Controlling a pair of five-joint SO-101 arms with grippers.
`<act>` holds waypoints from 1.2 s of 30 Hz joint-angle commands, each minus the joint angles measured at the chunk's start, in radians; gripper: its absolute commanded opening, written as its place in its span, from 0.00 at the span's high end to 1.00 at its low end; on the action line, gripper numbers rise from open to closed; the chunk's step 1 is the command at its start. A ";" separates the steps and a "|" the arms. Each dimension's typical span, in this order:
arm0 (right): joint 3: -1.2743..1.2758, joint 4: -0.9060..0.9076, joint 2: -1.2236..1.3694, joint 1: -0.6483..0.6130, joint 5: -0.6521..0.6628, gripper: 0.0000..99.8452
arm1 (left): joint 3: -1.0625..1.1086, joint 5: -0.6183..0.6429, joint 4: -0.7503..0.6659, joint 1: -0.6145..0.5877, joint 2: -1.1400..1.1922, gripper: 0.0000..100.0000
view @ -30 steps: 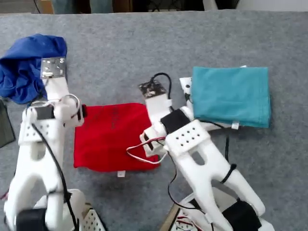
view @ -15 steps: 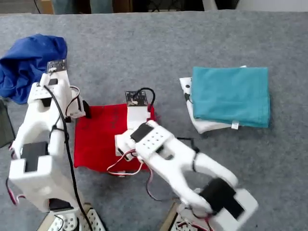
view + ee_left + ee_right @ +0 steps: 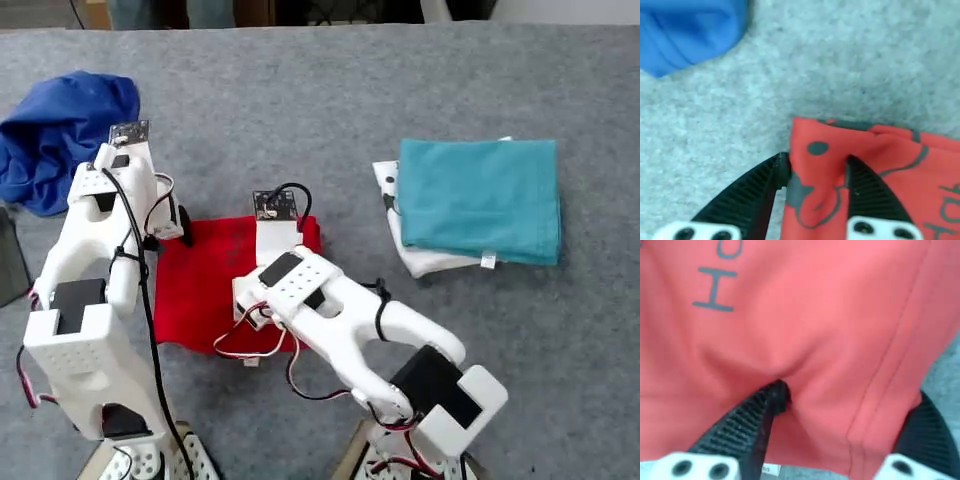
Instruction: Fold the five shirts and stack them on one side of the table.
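Step in hand: grasping the third shirt.

- Upper left of the high view: crumpled blue fabric shirt, unfolded, untouched.
- left gripper: fingers at a medium gap, straddling the upper-left corner of the red printed cloth shirt, which lies flat at centre. One finger is on the grey carpeted table, the other on the cloth. Not clamped, as far as I can tell.
- right gripper: fingers spread wide and pressed onto the red shirt's right edge, cloth puckering at one tip.
- Right: folded teal cotton shirt stacked on a folded white spotted shirt.

Next, probably: close both grippers on the shirt and lift evenly, or the layers slip.

Change over 1.0 s: the right arm swung from beside the stack to the red shirt; the left arm came down to the corner.
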 commanded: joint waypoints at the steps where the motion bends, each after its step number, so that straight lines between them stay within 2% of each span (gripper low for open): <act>1: -0.012 0.020 0.051 0.034 0.015 0.77 | -0.031 -0.014 -0.006 0.021 0.005 0.86; 5: -0.019 0.014 0.047 0.124 0.117 0.99 | -0.025 -0.100 -0.006 0.067 0.005 0.92; 8: -0.021 0.015 0.042 0.178 0.133 0.97 | -0.035 -0.129 -0.006 0.094 0.005 0.97; 15: -0.124 0.141 -0.012 0.210 0.144 0.99 | -0.058 -0.121 0.003 0.102 -0.006 0.97; 20: -0.159 0.201 -0.159 0.216 0.222 0.99 | -0.176 -0.064 0.130 0.093 -0.006 0.96; 23: -0.168 0.209 -0.257 0.219 0.267 0.99 | -0.298 0.000 0.273 0.073 -0.006 0.86; 26: -0.173 0.206 -0.343 0.241 0.339 0.99 | -0.437 0.135 0.400 0.019 -0.006 0.73; 31: -0.177 0.201 -0.441 0.334 0.476 0.99 | -0.696 0.147 0.555 -0.073 0.003 0.73; 36: -0.271 0.207 -0.466 0.468 0.643 0.99 | -0.774 0.081 0.620 -0.119 0.003 0.73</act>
